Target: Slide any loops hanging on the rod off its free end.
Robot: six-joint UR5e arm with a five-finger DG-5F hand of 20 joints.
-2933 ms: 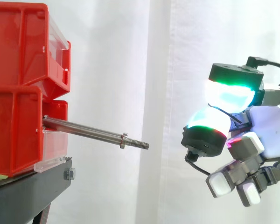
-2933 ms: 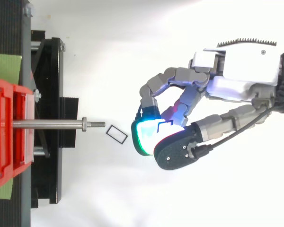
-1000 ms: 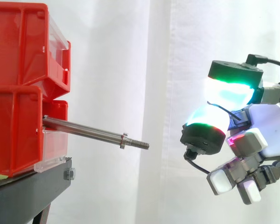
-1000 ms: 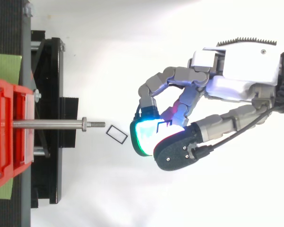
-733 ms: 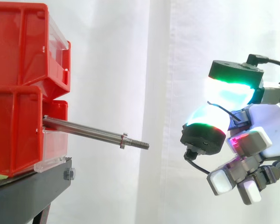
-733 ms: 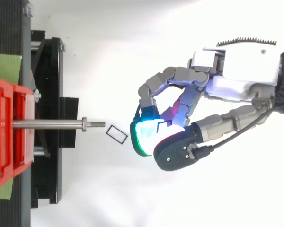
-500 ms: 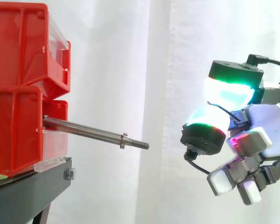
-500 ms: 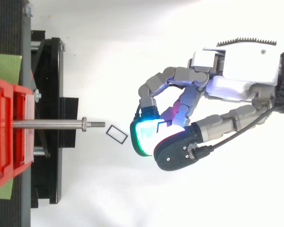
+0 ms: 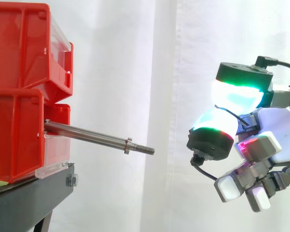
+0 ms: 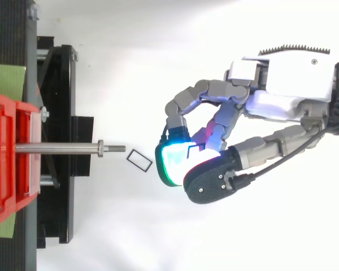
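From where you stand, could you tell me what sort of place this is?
Probably a robotics lab test bench: a white curtain hangs as a backdrop, red bins sit stacked on a black stand with a metal rod sticking out, and a robot hand hovers beyond the rod's free end.

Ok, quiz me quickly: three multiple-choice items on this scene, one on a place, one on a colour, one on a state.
1. Relative to the round steel rod, the small black rectangular loop is:
A. threaded on its shaft
B. past its threaded tip, toward the robot hand
C. behind its collar

2. The stacked plastic bins holding the rod are:
A. blue
B. grey
C. red

3. The rod is:
A. bare
B. carrying a loop
C. gripped by the hand

Answers:
1 B, the top view shows the loop clear of the tip.
2 C, both views show red.
3 A, nothing hangs on it in either view.
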